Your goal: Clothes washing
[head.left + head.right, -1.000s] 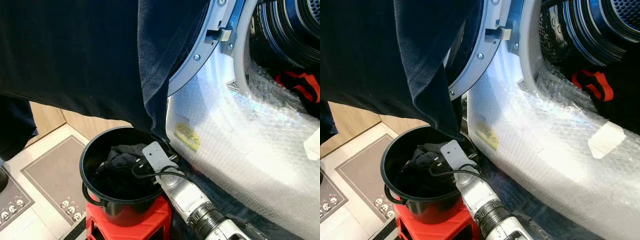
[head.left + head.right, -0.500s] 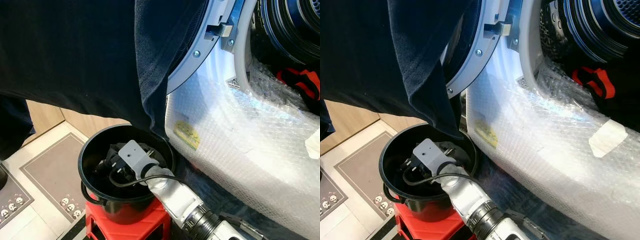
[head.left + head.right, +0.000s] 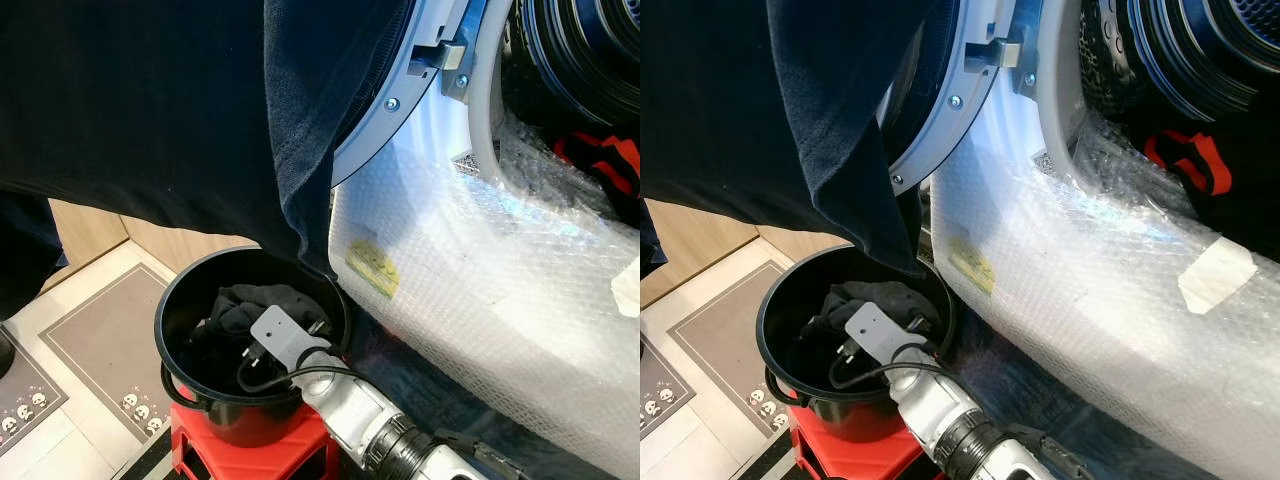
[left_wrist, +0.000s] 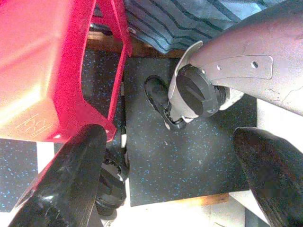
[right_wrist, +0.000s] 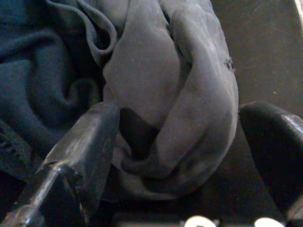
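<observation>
Right gripper (image 5: 175, 142) reaches down into the black bucket (image 3: 180, 300), its two black fingers (image 5: 85, 142) spread wide on either side of a crumpled dark grey garment (image 5: 180, 85) without closing on it. To the right of the bucket stands the washing machine (image 3: 480, 280), its front wrapped in bubble wrap, with the round door (image 3: 400, 90) swung open and the drum (image 3: 1200, 50) exposed; something red and black (image 3: 1185, 165) lies at the drum's mouth. A large dark cloth (image 3: 150, 100) hangs across the upper part of the head views, its lower corner dipping to the bucket's rim. The bucket sits on a red stool (image 3: 250, 455). Left gripper (image 4: 170, 175) hangs low beside the stool with its fingers apart, above a dark speckled mat (image 4: 189, 156).
</observation>
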Robot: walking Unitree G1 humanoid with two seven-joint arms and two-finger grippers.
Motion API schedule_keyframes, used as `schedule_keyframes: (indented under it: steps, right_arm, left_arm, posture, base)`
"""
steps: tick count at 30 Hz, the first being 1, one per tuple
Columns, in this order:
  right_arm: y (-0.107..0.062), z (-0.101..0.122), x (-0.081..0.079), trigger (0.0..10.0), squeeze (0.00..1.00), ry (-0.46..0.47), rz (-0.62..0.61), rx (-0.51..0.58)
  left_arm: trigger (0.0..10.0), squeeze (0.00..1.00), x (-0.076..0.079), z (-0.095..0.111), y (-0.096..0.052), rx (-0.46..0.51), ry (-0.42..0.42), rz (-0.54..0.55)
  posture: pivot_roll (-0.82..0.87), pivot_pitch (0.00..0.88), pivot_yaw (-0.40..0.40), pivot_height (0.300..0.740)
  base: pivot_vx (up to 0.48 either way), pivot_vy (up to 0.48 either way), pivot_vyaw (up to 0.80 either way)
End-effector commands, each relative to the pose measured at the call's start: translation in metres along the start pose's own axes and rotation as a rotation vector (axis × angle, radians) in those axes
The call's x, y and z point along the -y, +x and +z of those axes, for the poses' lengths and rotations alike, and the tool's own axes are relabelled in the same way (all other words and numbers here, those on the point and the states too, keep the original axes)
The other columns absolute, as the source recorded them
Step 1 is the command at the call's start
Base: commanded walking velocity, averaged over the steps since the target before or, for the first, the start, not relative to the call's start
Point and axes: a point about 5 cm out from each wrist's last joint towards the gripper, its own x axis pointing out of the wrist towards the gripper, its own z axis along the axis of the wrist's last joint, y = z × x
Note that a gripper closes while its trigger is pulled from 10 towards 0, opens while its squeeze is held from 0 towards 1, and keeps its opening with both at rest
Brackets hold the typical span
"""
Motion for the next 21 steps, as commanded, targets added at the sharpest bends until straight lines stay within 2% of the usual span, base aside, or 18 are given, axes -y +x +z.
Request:
schedule_keyframes:
  steps: [1,21]
  right_arm:
    - [-0.0403,0.0862,-0.0965,10.0,0.0,0.101,0.262,0.166]
    - [-0.0403,0.0862,-0.0965,10.0,0.0,0.101,0.262,0.166]
  left_arm:
    - [10.0,0.0,0.0311,-0.0756,-0.0229,-0.269,-0.087,-0.071]
    - [10.0,0.0,0.0311,-0.0756,-0.0229,-0.269,-0.087,-0.071]
  posture:
    - [0.07,0.247,-0.122,0.74]
    - [0.07,0.247,-0.122,0.74]
  base:
    - [0.0,0.0,0.0]
    - [0.0,0.0,0.0]
